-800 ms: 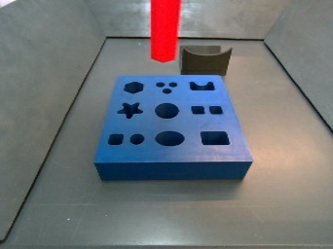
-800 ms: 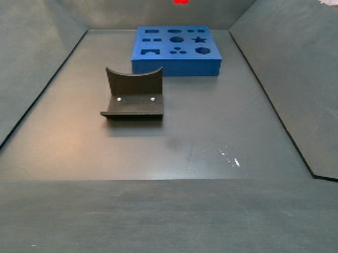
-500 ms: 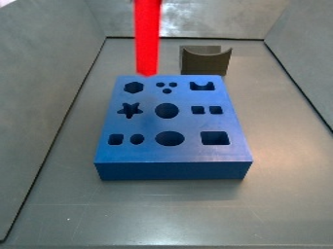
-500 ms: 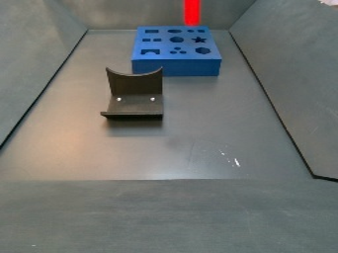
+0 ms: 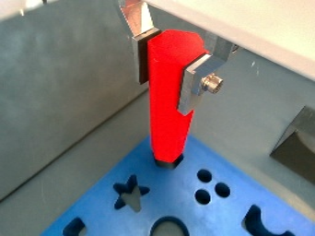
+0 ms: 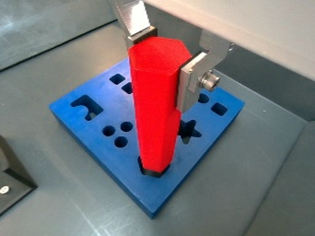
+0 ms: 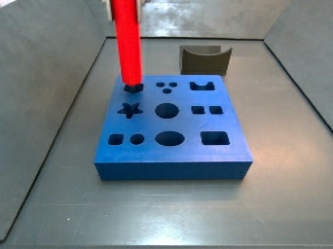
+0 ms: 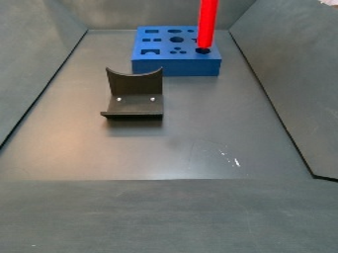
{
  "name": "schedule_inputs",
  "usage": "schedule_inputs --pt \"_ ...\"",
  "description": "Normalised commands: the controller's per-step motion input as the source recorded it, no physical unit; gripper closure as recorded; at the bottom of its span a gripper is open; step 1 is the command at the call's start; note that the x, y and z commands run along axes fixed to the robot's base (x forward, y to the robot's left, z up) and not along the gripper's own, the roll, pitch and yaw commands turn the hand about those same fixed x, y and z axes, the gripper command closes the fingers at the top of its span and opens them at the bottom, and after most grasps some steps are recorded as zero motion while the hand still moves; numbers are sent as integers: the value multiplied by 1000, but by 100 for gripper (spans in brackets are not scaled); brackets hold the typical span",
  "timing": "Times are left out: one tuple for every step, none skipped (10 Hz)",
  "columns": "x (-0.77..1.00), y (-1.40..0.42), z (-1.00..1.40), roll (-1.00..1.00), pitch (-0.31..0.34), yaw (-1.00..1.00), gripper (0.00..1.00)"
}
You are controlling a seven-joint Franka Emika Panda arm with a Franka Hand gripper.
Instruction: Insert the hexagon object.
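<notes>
My gripper (image 5: pixel 170 69) is shut on the upper end of the hexagon object (image 5: pixel 168 111), a long bright red bar held upright; both also show in a wrist view, the gripper (image 6: pixel 164 69) and the bar (image 6: pixel 154 120). The bar's lower end is just above a hole near a corner of the blue block (image 6: pixel 92 120). In both side views the bar (image 7: pixel 127 44) (image 8: pixel 208 22) is held just above the blue block (image 7: pixel 176 146) (image 8: pixel 165 64). In one side view the gripper just shows at the top edge; in the other it is above the picture.
The blue block has several shaped holes, among them a star (image 7: pixel 130 110) and a large round one (image 7: pixel 168 111). The dark fixture with a curved notch (image 7: pixel 205 58) (image 8: pixel 132 94) stands apart from the block. Grey walls ring the floor.
The red bar has moved sideways and down over the block. Its lower end, earlier above the block, is now just above the corner hole.
</notes>
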Motion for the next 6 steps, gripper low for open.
schedule_inputs --pt "0 -137 -689 24 -147 0 100" --pt "106 -131 -617 126 -60 0 100" --pt "60 0 -723 134 -23 0 100" --pt "0 171 -837 137 -33 0 100" --pt "-186 269 -803 121 -119 71 100" --pt "-137 180 -869 111 -150 80 100"
